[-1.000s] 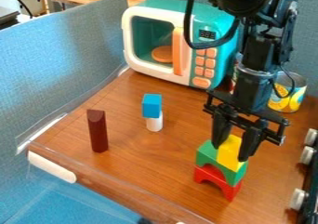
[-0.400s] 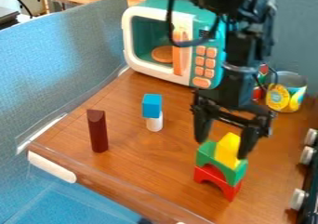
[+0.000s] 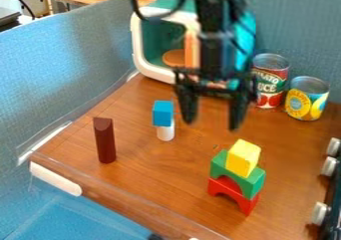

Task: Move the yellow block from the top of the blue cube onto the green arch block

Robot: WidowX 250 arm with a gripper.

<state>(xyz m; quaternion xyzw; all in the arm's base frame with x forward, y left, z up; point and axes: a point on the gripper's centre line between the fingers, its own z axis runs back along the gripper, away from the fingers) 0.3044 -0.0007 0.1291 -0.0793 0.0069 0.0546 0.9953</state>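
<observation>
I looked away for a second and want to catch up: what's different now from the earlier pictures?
The gripper let go of the yellow block, then moved up and away toward the microwave. The other blocks stayed put.

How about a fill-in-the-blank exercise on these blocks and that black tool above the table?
1. The yellow block rests on an arch block coloured ____.
2. The bottom arch block of that stack is coloured ____.
3. The cube on the white cylinder is coloured ____.
4. The number of blocks held by the black tool is ____.

Missing words: green; red; blue; zero.
</observation>
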